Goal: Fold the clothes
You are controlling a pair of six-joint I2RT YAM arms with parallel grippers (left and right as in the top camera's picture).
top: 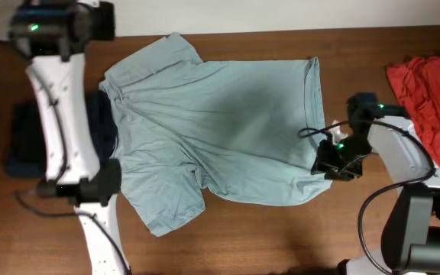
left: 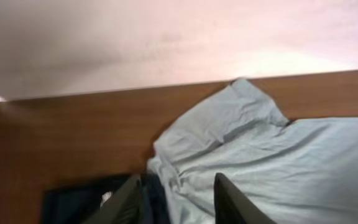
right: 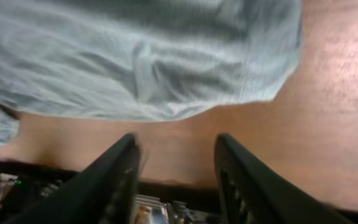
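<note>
While the grey-blue T-shirt is lying spread out on the table, we are seeing the left gripper and right gripper both holding their jaws apart, gripping nothing.

Pale T-shirt beyond end effector

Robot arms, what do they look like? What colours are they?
Both arms are white tubes with chunky black joints. The left arm and right arm each carry thin black cables and a small green light. The left claw and right claw each have two flat black fingers.
</note>
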